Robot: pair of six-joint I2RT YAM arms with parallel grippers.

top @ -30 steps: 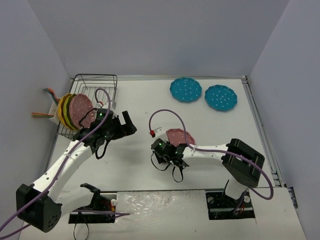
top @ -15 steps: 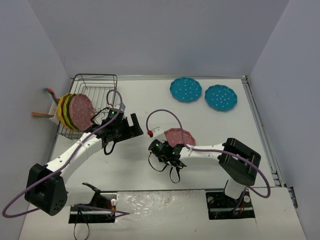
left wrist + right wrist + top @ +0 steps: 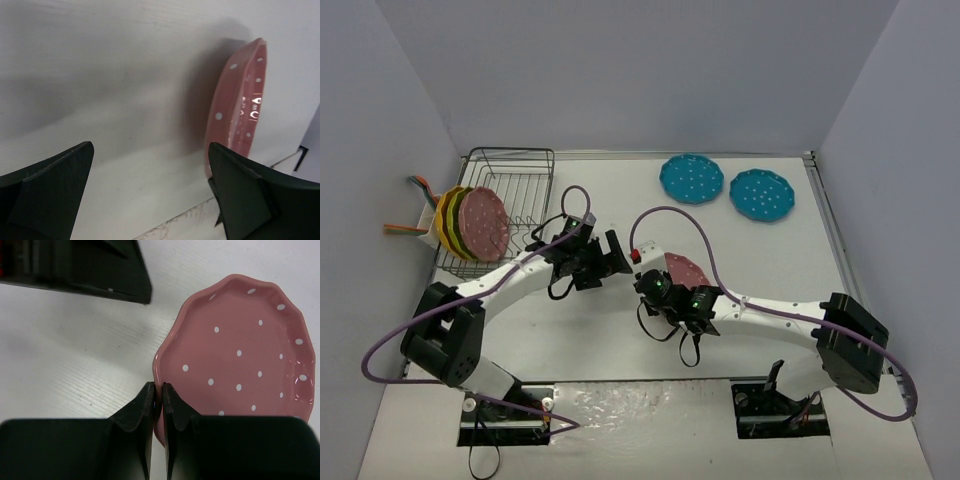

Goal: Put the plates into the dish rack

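With the jaws closed almost to touching, the right fingers (image 3: 151, 392) pinch the near rim of a pink plate (image 3: 240, 360), a thin edge grip only. Plate sits mid-table, between the two arms; the left wrist view shows it edge-on, and I can't tell whether the far rim is lifted or resting on the table (image 3: 610, 190). Left fingers (image 3: 612, 256) are spread wide, holding nothing, just beside the plate's left side and facing it. Looks like a handover is being set up, as a judgement.

Dish rack (image 3: 515, 160) is well apart at far left, with three plates (image 3: 480, 222) standing on edge at its near end: pink, yellow-green, orange. Two teal plates (image 3: 691, 179) lie flat at the far right of the table, untouched.

Risks:
- The rim pinch is shallow and the edge is scalloped, so the plate could pivot or slide out when lifted.
- The two arms are very close; a misjudged approach by the left one would knock the plate or hit the right wrist.
- If the right lets go before the left has a firm hold, the plate drops.
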